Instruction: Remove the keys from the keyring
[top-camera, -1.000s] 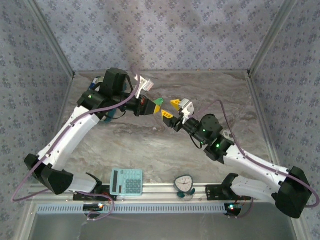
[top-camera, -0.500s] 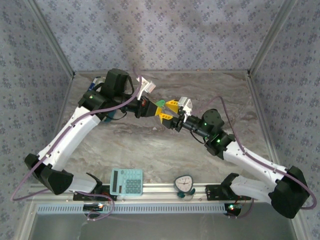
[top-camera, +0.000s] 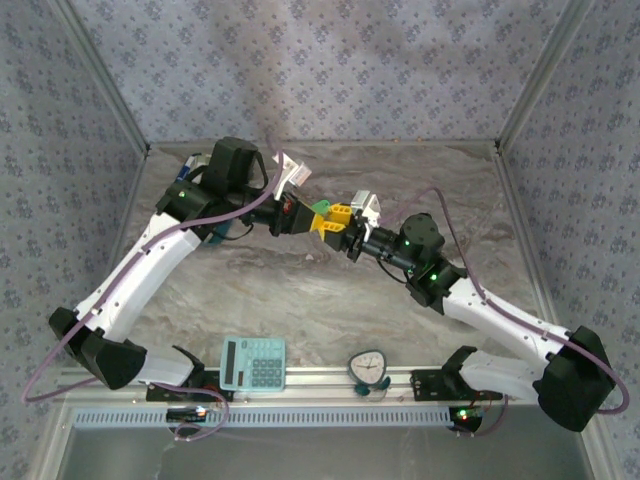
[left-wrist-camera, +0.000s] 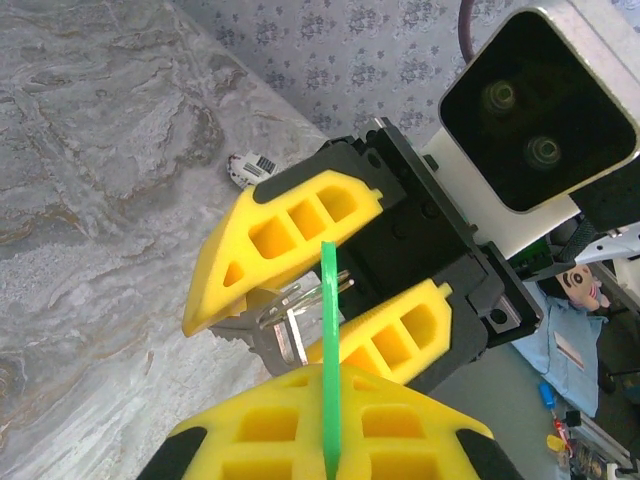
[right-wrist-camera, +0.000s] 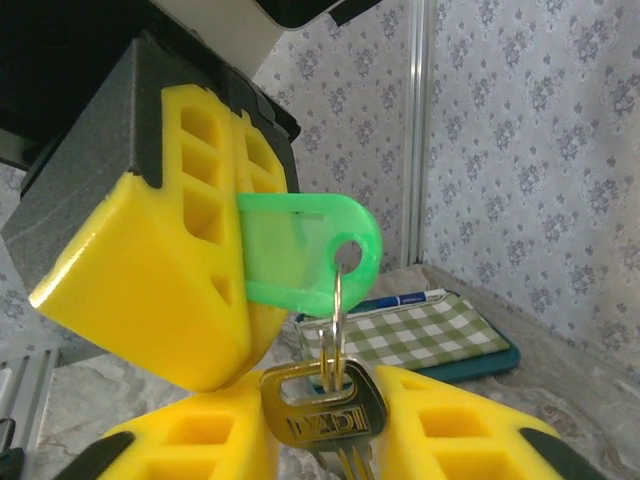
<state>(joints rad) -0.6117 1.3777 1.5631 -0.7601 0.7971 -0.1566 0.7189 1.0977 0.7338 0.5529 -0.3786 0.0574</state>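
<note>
Key (right-wrist-camera: 322, 420) between right gripper (right-wrist-camera: 330, 445) fingers, hold unclear, left gripper (left-wrist-camera: 330, 445) clamps tag (right-wrist-camera: 300, 250), calculator (top-camera: 252, 363) apart

A grey marbled table (top-camera: 300, 290) sits under even light. Blue-grey floral walls (top-camera: 330, 70) enclose three sides, with slanting metal posts (top-camera: 100, 72) at its far corners.

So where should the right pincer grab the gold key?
Grab the key by its wide head, coming from the side away from the left pincer. That pincer pinches the green tag, and the key dangles free below it on the ring, flat face outward. So the right pincer probably fits best with one finger at each edge of the head.
</note>
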